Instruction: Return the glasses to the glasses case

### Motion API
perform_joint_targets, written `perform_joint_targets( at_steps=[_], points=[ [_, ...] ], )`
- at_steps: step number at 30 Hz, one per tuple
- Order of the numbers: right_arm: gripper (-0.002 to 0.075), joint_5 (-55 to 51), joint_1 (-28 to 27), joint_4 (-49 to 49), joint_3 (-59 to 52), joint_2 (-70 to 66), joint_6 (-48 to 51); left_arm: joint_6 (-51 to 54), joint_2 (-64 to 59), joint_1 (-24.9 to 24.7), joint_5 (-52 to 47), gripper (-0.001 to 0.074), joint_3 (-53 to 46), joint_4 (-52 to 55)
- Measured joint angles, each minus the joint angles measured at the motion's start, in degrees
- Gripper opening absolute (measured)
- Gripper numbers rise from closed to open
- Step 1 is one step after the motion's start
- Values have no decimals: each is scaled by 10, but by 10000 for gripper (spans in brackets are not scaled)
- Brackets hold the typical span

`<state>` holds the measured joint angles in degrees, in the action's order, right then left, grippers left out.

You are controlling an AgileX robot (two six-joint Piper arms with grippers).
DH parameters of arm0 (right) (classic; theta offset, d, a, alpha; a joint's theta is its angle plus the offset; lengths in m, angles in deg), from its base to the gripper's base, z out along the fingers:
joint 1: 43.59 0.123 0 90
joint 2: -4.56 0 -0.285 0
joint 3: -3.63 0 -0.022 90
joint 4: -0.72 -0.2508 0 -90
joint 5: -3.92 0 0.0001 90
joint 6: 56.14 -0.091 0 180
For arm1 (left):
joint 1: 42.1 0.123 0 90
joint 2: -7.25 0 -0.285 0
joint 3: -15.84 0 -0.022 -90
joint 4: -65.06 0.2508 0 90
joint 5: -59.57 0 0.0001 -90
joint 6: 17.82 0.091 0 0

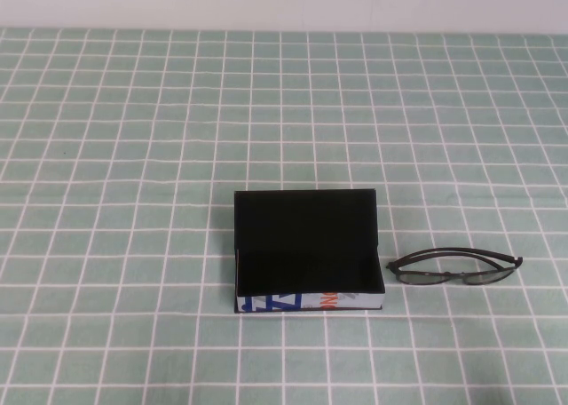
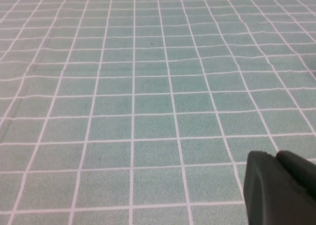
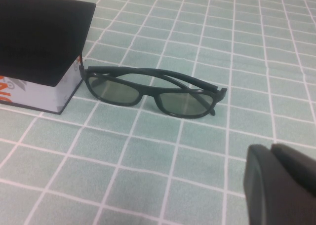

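The black glasses case (image 1: pixel 307 250) stands open at the table's middle front, lid raised, its white strip with blue and orange print facing me. Just to its right the dark-framed glasses (image 1: pixel 454 269) lie folded on the cloth, lenses greyish. The right wrist view shows the glasses (image 3: pixel 153 92) beside the corner of the case (image 3: pixel 42 47). My right gripper (image 3: pixel 272 153) hovers short of the glasses with its fingers pressed together and nothing in them. My left gripper (image 2: pixel 274 157) is shut over bare cloth, away from both things. Only the tip of my right gripper appears in the high view, at the bottom edge.
A green cloth with a white grid (image 1: pixel 133 138) covers the whole table. A pale wall (image 1: pixel 284 1) runs along the far edge.
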<state>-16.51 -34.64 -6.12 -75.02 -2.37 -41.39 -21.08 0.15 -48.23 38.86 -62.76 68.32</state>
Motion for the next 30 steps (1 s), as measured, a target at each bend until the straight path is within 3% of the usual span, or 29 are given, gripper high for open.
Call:
perform_joint_targets(
  at_steps=[17, 22, 30],
  points=[
    [-14, 55, 0, -3, -1, 0, 0, 0, 0, 0, 0, -2, 0, 0],
    [-14, 192, 0, -4, -1, 0, 0, 0, 0, 0, 0, -2, 0, 0],
    [-14, 516, 0, -15, -1, 0, 0, 0, 0, 0, 0, -2, 0, 0]
  ],
)
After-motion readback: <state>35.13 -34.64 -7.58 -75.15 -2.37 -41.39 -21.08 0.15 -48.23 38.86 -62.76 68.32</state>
